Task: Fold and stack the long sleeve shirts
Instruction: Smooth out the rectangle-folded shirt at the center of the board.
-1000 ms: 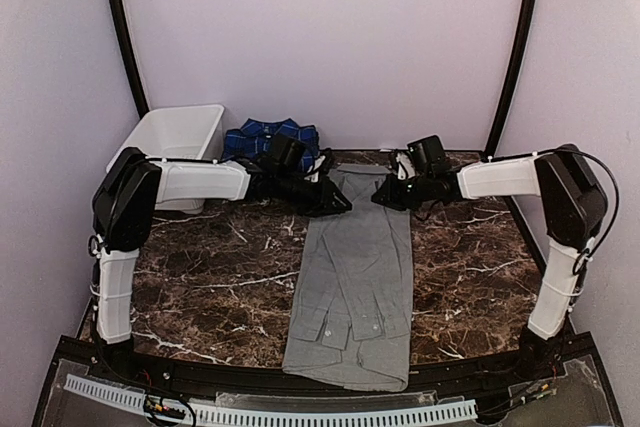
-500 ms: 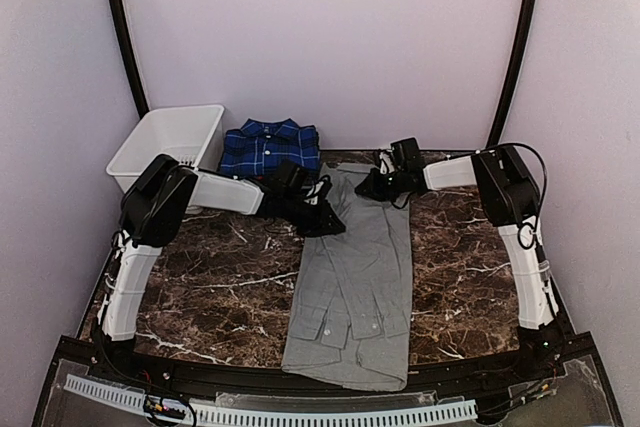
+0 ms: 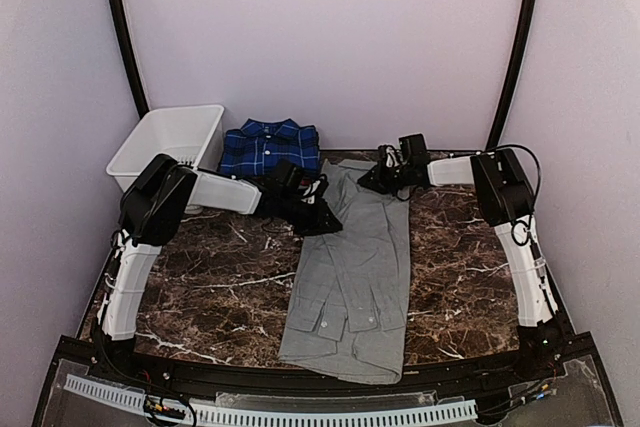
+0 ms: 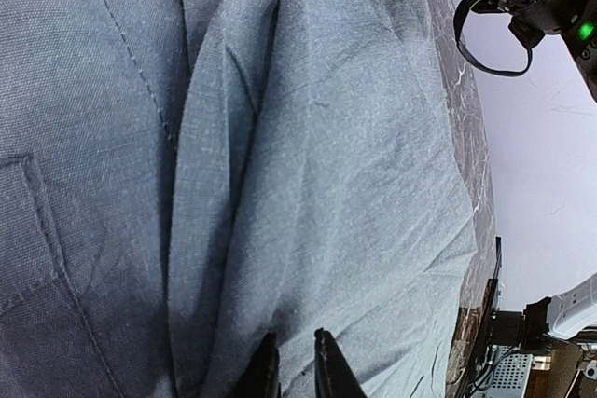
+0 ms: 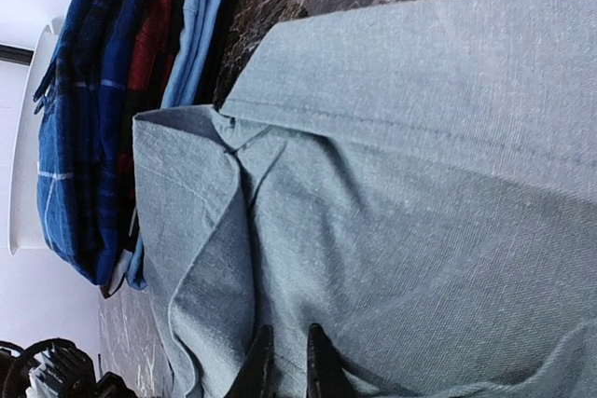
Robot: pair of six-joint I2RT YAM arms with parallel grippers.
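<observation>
The light grey shirt lies folded into a long strip down the middle of the table, collar end at the far side. It fills the left wrist view and the right wrist view. My left gripper is shut on the shirt's far left edge. My right gripper is slightly open at its far right corner. The dark blue plaid shirt lies folded on top of a stack at the back; the right wrist view shows it over red and light blue layers.
A white plastic basket stands at the back left beside the stack. The dark marble table lies bare on both sides of the grey shirt. The near hem of the shirt reaches the table's front edge.
Both arms have lowered. The right gripper moved toward the far edge. The grey shirt's near end shifted slightly left and back.
</observation>
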